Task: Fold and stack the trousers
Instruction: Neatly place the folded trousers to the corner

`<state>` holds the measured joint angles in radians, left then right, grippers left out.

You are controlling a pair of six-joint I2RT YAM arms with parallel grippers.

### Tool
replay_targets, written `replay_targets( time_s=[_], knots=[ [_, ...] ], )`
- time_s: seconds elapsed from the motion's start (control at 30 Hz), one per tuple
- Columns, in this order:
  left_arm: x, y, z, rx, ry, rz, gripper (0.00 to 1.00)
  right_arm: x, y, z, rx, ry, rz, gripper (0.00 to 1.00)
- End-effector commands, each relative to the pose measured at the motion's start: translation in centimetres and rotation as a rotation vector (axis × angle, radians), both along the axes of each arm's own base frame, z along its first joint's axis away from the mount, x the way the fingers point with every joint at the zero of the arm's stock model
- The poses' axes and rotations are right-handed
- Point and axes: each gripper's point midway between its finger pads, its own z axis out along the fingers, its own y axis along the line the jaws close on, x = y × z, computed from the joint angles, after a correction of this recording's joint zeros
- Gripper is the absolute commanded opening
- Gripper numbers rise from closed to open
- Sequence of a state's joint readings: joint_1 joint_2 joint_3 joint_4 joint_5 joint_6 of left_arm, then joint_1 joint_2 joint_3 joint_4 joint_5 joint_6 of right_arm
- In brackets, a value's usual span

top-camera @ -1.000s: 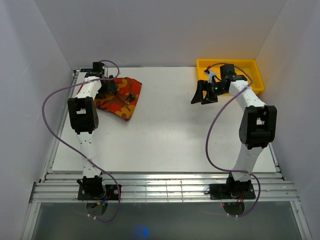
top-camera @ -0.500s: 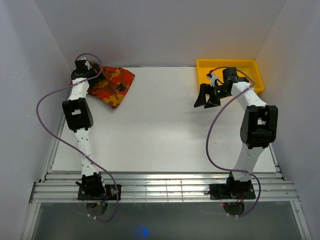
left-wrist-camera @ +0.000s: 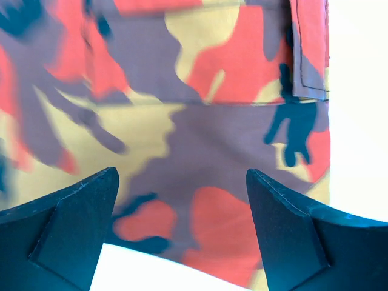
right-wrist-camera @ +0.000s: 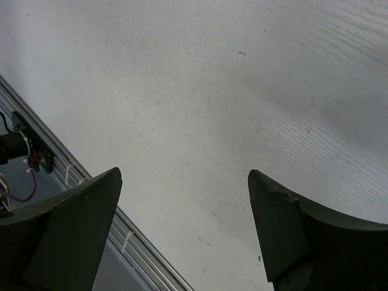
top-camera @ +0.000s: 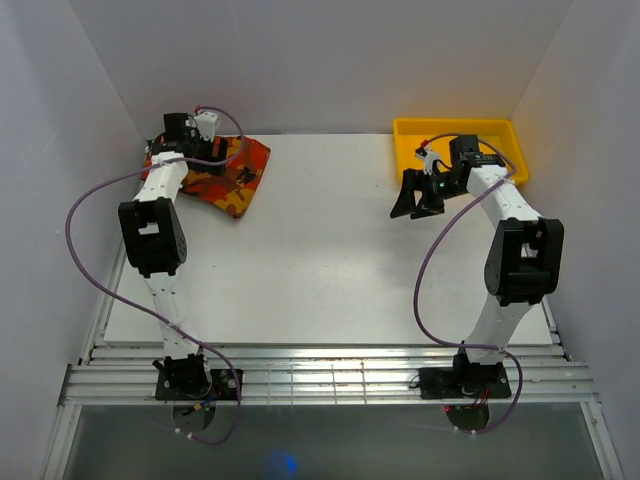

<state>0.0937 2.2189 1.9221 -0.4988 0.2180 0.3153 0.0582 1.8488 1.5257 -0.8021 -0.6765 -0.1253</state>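
The trousers (top-camera: 228,188), a folded bundle in orange, red, yellow and dark camouflage, lie at the table's far left corner. My left gripper (top-camera: 205,152) hovers just over them, open. In the left wrist view the camouflage cloth (left-wrist-camera: 200,121) fills the frame behind the spread fingertips (left-wrist-camera: 182,182), and nothing is between them. White table shows along the cloth's near and right edges. My right gripper (top-camera: 418,195) hangs open and empty above bare table at the far right. The right wrist view shows only table surface between its fingertips (right-wrist-camera: 185,179).
A plain yellow tray (top-camera: 460,125) sits in the far right corner, just behind the right gripper. White walls close in on the left, right and back. Metal rails (top-camera: 320,380) run along the near edge, and a rail (right-wrist-camera: 91,200) also shows in the right wrist view.
The trousers have shifted left and back toward the far left corner. The left wrist swung out to that corner and back over them. The right gripper drifted slightly to the right.
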Motion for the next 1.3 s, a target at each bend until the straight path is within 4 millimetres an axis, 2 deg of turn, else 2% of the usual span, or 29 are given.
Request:
replay_targets(
  time_s=[0.0,0.03,0.1,0.13,0.17,0.23,0.27,0.37,0.4,0.43,0.47,0.5,0.57,0.6,0.67,0.7,0.77,0.8,0.83,0.87,0.9,0.93,1.0,1.1,1.13,1.17,1.2,1.23,1.27],
  knots=[
    [0.3,2.9,2.6,0.242,-0.05,-0.151,0.98,-1.0,0.1,1.0,0.024,-0.012,0.021,0.9],
    [0.5,2.7,0.9,0.235,-0.026,-0.18,0.98,-1.0,0.1,1.0,0.028,-0.007,0.017,0.9],
    [1.0,2.4,-0.7,0.235,-0.01,-0.205,0.98,-1.2,0.2,0.8,0.036,0.007,0.016,0.9],
    [1.7,2.2,-0.5,0.227,-0.025,-0.216,0.98,-1.4,0.2,0.7,0.038,0.016,0.013,0.9],
    [2.0,2.3,-2.8,0.22,0.006,-0.225,0.98,-1.4,0.2,0.6,0.038,0.019,0.012,0.9],
    [3.2,2.1,-3.3,0.218,-0.014,-0.232,0.97,-1.4,0.1,0.6,0.03,0.019,0.006,0.9],
    [3.4,2.1,-5.2,0.211,0.008,-0.238,0.98,-1.4,-0.1,0.6,0.019,0.014,0.004,0.9],
    [4.5,2.1,-6.5,0.184,0.005,-0.213,0.98,-1.5,-0.3,0.4,0.008,0.013,0.001,0.9],
    [4.5,2.1,-8.6,0.162,0.041,-0.192,0.98,-1.5,-0.4,0.2,0.01,0.019,-0.002,0.9],
    [3.9,1.9,-9.8,0.129,0.088,-0.172,0.98,-1.5,-0.4,0.2,0.01,0.02,-0.003,0.9],
    [4.3,1.6,-9.4,0.074,0.094,-0.135,0.98,-1.6,-0.4,0.3,0.011,0.025,-0.006,0.9],
    [3.4,1.3,-11.6,0.035,0.157,-0.112,0.98,-1.6,-0.4,0.4,0.011,0.022,-0.006,0.9],
    [0.7,0.4,-14.2,-0.062,0.287,-0.035,0.96,-1.6,-0.6,0.5,0.009,0.018,-0.01,0.9],
    [-0.4,0.4,-15.1,-0.089,0.334,0.01,0.94,-1.6,-0.5,0.6,0.011,0.012,-0.008,0.9],
    [-2.6,0.2,-15.6,-0.177,0.407,0.105,0.93,-1.6,-0.6,0.7,0.014,0.013,-0.01,0.9],
    [-5.3,-0.8,-17.3,-0.277,0.507,0.189,0.91,-1.7,-0.5,0.8,0.015,0.013,-0.008,0.9],
    [-7.1,-1.6,-16.8,-0.354,0.561,0.269,0.9,-1.7,-0.6,0.8,0.019,0.015,-0.009,0.9],
    [-9.8,-2.4,-18.0,-0.4,0.644,0.329,0.9,-1.9,-0.6,0.7,0.021,0.022,-0.01,0.9],
    [-10.6,-2.9,-18.1,-0.429,0.654,0.349,0.9,-1.9,-0.6,0.7,0.021,0.021,-0.01,0.9],
    [-11.1,-3.1,-16.8,-0.449,0.637,0.372,0.91,-2.0,-0.6,0.9,0.022,0.016,-0.009,0.9],
    [-13.6,-3.7,-17.8,-0.479,0.7,0.426,0.91,-2.1,-0.6,0.8,0.022,0.019,-0.009,0.9],
    [-13.3,-3.7,-16.5,-0.493,0.658,0.432,0.91,-2.2,-0.6,1.0,0.023,0.015,-0.011,0.9],
    [-13.6,-3.6,-16.2,-0.498,0.64,0.45,0.91,-2.4,-0.6,1.1,0.023,0.011,-0.007,0.9],
    [-11.7,-2.2,-16.0,-0.464,0.586,0.463,0.92,-2.6,-0.6,1.0,0.024,0.014,-0.006,0.9],
    [-9.1,-1.2,-14.6,-0.446,0.529,0.452,0.92,-2.5,-0.6,1.2,0.026,0.01,-0.007,0.9],
    [-9.6,-0.5,-16.7,-0.439,0.598,0.465,0.91,-2.5,-0.7,1.1,0.024,0.015,-0.007,0.9],
    [-8.9,0.2,-17.0,-0.419,0.597,0.455,0.92,-2.4,-0.6,1.2,0.025,0.013,-0.005,0.9],
    [-5.9,1.3,-15.4,-0.369,0.517,0.394,0.92,-2.2,-0.7,1.3,0.024,0.008,-0.006,0.9],
    [-5.5,2.7,-15.9,-0.323,0.514,0.403,0.93,-2.2,-0.7,1.3,0.023,0.007,-0.006,0.9]
  ],
)
